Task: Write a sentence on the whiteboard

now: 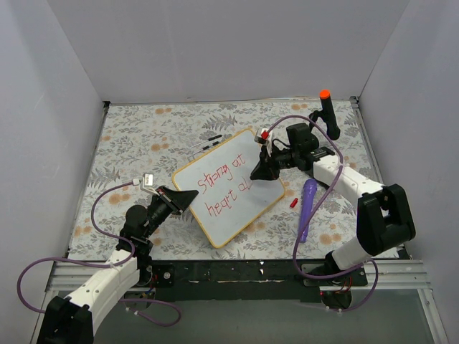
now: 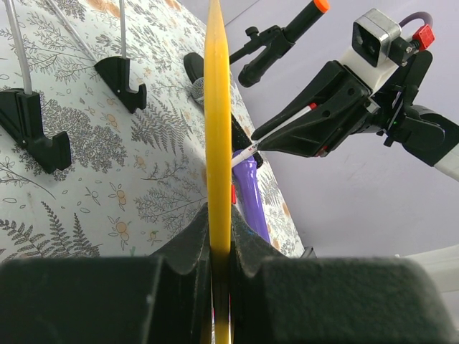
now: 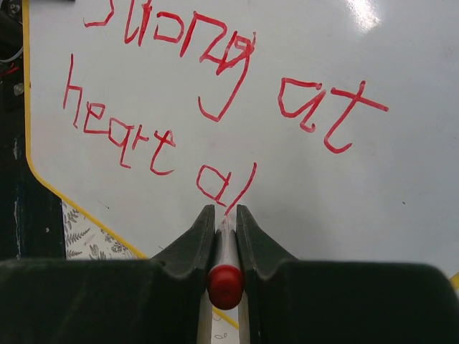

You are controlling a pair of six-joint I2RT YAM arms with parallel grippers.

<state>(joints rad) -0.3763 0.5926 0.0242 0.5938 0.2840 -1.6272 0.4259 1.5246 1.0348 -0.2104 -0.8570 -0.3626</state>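
Right hand (image 3: 226, 213) grips marker (image 3: 225, 281), tip at whiteboard (image 3: 401, 179).

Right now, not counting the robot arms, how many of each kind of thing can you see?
whiteboard: 1
marker: 1
red cap: 1
purple stick: 1
orange-tipped stick: 1
black feet: 2
microphone: 1
Total: 8

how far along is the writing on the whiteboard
Done: the sentence reads "Strong at" on one line and "heart" below. In hand: the right gripper, shut on the marker, is at an unfinished "al"; the left gripper clamps the whiteboard by its yellow edge. To do: the rest of that word.
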